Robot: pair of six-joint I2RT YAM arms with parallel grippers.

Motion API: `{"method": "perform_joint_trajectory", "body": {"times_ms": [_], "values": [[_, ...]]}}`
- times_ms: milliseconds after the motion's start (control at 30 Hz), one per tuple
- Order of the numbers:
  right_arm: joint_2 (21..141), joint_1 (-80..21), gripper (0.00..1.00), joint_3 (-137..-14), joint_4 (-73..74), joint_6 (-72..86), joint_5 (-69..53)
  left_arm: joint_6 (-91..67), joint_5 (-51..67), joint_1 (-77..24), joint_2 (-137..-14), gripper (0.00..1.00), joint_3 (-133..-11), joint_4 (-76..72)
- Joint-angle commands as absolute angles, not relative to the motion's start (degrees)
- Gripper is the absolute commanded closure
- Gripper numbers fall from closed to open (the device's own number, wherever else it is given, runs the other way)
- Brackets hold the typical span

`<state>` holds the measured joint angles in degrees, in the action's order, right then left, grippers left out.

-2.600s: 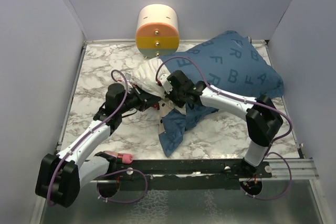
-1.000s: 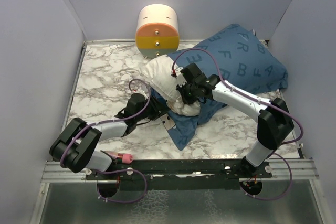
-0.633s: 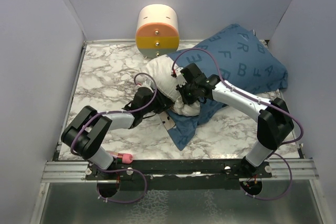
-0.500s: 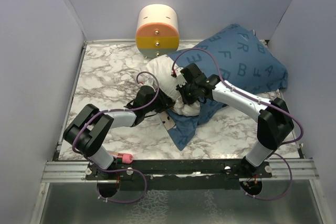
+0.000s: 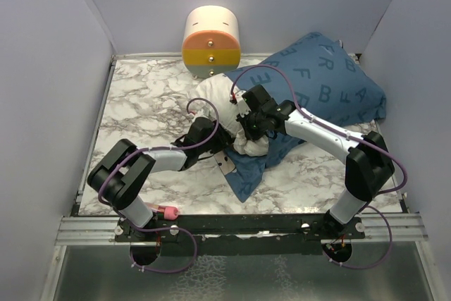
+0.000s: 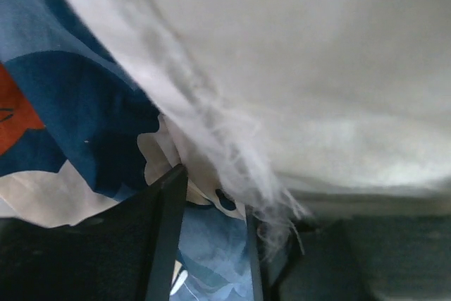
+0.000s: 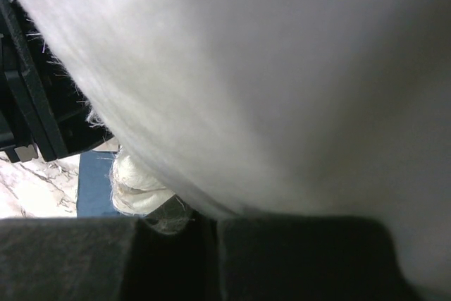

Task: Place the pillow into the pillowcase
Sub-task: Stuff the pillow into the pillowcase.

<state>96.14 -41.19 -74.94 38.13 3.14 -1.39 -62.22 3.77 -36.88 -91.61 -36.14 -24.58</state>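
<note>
While right gripper (image 5: 248, 123) pinches pillow (image 5: 215, 96), insertion partway; left gripper (image 5: 221, 146): hold on pillowcase (image 5: 331, 82) hem between jaws unclear; next, tug hem over pillow.

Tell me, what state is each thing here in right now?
pillow, partly inside the pillowcase, white end sticking out.
pillowcase, bulging, mouth lying slack.
right gripper, shut on the pillow.
left gripper, at the pillowcase mouth, grip unclear.
</note>
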Motion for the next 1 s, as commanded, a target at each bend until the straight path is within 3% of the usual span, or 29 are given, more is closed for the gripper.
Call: {"method": "perform_joint_trajectory", "body": {"times_ms": [0, 467, 533, 633, 733, 967], "values": [[97.1, -39.9, 0.99, -76.0, 38.2, 2.9, 0.6, -61.5, -1.7, -37.7, -92.7, 0.55, -35.0, -27.8], [96.2, -39.9, 0.99, -74.9, 38.1, 3.7, -0.1, -64.7, -6.3, -40.7, -100.5, 0.5, -40.5, -30.0], [96.2, -39.9, 0.99, -74.9, 38.0, 3.7, -0.2, -65.5, -7.7, -40.8, -100.6, 0.56, -40.6, -30.0], [96.2, -39.9, 0.99, -74.9, 37.9, 3.8, -0.2, -65.8, -9.5, -40.8, -101.1, 0.74, -41.2, -29.7], [95.9, -39.9, 0.99, -74.6, 37.8, 3.9, 0.4, -65.5, -9.7, -40.8, -102.3, 1.0, -41.7, -31.7], [94.4, -38.6, 0.99, -73.7, 37.6, 4.0, 4.7, -59.2, -4.1, -39.7, -98.1, 1.0, -38.9, -35.6]]}}
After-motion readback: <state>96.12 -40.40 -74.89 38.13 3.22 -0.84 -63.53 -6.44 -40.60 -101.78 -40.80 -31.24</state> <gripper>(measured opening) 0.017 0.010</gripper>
